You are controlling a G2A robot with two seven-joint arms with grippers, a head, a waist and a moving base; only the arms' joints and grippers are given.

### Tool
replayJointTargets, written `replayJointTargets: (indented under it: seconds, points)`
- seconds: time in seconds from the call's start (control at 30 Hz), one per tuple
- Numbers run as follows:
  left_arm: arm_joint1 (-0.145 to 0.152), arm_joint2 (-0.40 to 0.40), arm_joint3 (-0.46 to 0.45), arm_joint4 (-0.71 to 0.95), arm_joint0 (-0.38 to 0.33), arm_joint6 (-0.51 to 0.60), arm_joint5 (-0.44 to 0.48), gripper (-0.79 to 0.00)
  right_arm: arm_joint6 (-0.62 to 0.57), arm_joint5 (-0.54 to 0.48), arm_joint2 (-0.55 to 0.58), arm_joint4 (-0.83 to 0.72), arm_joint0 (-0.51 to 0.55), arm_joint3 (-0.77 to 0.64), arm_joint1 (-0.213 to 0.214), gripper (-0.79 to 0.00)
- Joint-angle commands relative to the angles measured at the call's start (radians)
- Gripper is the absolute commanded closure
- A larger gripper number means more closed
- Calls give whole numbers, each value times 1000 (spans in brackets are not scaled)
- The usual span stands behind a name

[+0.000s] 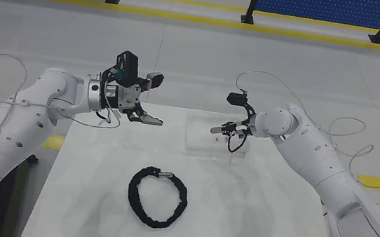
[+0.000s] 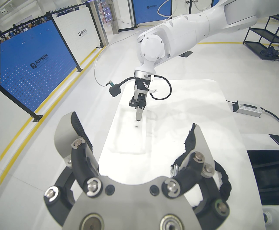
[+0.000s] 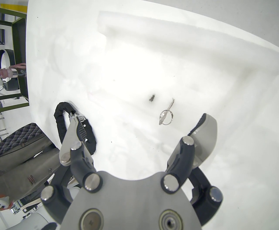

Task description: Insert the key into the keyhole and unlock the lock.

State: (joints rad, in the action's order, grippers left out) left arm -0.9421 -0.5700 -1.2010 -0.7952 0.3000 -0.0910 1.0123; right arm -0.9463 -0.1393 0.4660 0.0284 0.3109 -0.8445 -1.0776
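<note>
Spread right end effector (image 3: 139, 118) hangs above thin, likely slippery key (image 3: 166, 112); grip its ringed bow. Left end effector (image 2: 133, 120) gapes too.

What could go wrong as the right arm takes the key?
The key lies flat in the clear tray; the open jaws of the right gripper may skid it or catch only its ring. The chain lock lies loose, unheld by the open left gripper, so it may shift at insertion.

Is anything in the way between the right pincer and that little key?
Nothing visible is. The right pincer hangs open above the key, which lies bare in the clear tray, with only a small dark speck beside it.
</note>
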Motion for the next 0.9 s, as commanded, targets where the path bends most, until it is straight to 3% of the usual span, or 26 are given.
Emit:
replayJointTargets:
  seconds: [0.0, 0.53, 0.87]
  points:
    - [0, 0, 0, 0, 0, 0, 0, -785, 0, -1, 0, 1, 0, 0, 0, -785]
    - [0, 0, 0, 0, 0, 0, 0, -785, 9, 15, 1, 11, 9, -11, 0, -785]
    - [0, 0, 0, 0, 0, 0, 0, -785, -147, 141, -15, 135, -31, -82, -14, -785]
